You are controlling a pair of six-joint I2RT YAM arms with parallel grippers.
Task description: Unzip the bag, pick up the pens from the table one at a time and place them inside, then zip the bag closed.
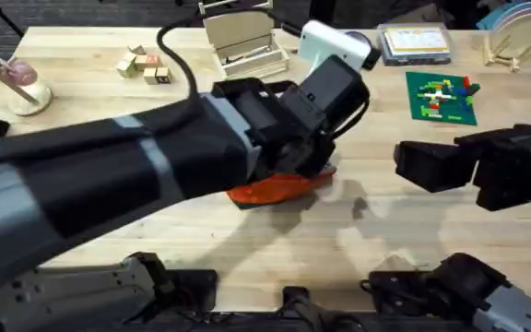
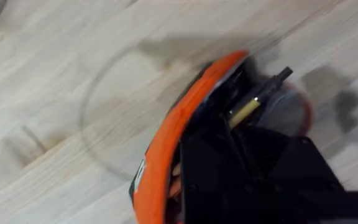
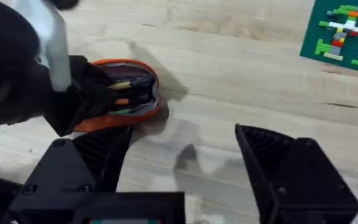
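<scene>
The left arm stretches across the middle of the table (image 1: 247, 258), and its gripper (image 1: 293, 164) is down on the orange bag (image 1: 275, 188), which lies near the table's centre with only its near edge peeking out from under the arm in the overhead view. From the left wrist, the black fingers (image 2: 229, 168) sit right at the bag's (image 2: 173, 137) open mouth, pressed in against the orange rim; they are shut, though I cannot tell whether they have hold of anything. A yellowish-tan pen (image 2: 246, 111) lies inside the opening just beyond them.

The right gripper (image 1: 422, 166) hangs above bare wood to the right of the bag, well apart from it. Its two fingers (image 3: 272, 155) are spread wide with nothing between them.

The right wrist view looks straight into the unzipped bag (image 3: 114, 115) and shows what the overhead hides: pens (image 3: 126, 87) lying inside the dark lining, with the left gripper (image 3: 89, 93) planted at the opening's end. It also shows a green brick plate (image 3: 344, 31) off beyond.
</scene>
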